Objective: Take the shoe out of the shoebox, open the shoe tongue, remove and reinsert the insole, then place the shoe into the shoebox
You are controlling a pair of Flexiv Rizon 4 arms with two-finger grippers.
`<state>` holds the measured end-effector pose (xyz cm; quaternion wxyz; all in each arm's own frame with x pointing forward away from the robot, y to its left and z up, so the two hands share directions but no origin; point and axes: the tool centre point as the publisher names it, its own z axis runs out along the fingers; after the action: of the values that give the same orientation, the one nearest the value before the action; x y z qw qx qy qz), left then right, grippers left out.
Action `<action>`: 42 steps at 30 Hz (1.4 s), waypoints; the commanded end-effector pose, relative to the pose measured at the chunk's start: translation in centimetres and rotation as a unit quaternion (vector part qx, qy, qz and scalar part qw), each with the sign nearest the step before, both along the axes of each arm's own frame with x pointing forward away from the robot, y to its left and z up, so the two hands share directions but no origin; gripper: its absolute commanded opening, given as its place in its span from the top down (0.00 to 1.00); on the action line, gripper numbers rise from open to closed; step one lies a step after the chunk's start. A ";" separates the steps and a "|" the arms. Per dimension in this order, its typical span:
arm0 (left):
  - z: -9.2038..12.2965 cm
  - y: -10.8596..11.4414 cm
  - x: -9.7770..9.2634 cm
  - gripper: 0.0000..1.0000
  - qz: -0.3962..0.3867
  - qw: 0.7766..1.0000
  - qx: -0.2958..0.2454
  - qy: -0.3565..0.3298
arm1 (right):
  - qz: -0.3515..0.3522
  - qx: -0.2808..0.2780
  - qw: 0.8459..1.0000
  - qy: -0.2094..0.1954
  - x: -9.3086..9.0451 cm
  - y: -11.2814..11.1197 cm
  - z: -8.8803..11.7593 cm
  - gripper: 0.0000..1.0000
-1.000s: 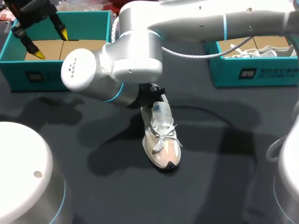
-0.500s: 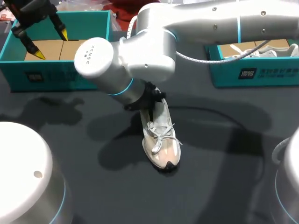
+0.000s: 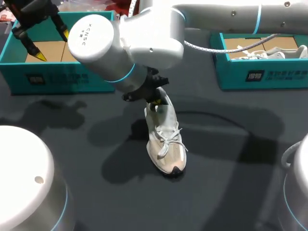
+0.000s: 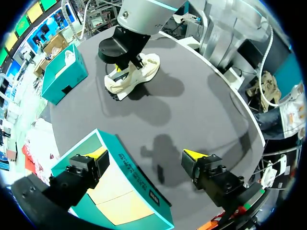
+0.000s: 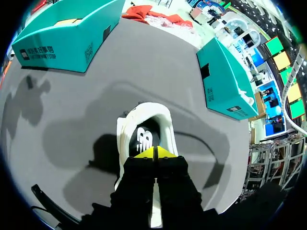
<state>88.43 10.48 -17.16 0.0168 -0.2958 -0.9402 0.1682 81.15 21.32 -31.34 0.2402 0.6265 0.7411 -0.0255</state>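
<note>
The shoe [image 3: 166, 144] lies mid-table, toe towards five o'clock; our right gripper [image 5: 153, 152] is clenched at its mouth, perhaps on the tongue, our left gripper [image 4: 145, 154] released. It looks light and soft, so we favour the heel collar [image 5: 144, 109].

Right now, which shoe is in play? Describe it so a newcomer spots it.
On the dark table, between the teal left shoebox and right shoebox, look beneath the right arm. A pale sneaker with white laces sits there on bare tabletop; the other shoes sit inside the right shoebox.
</note>
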 end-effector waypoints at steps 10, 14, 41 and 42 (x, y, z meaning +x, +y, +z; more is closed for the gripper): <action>0.0 0.0 0.0 0.00 0.000 1.000 0.001 -0.001 | 0.024 0.056 0.997 0.037 2.4 -0.8 -4.4 1.00; 0.0 0.0 0.0 0.00 0.000 1.000 0.001 -0.001 | 0.020 0.056 0.997 0.045 2.4 -1.0 -5.7 1.00; 0.0 0.0 0.0 0.00 0.000 1.000 0.001 -0.001 | 0.000 0.070 0.993 0.097 -0.4 -1.7 -4.4 1.00; 0.0 0.0 0.0 0.00 0.000 1.000 0.001 -0.001 | 0.000 0.069 0.993 0.100 -0.2 -1.9 -4.3 1.00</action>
<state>88.43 10.48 -17.15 0.0168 -0.2957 -0.9402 0.1682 80.77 20.06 -36.48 0.1258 0.6365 0.7600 -0.0383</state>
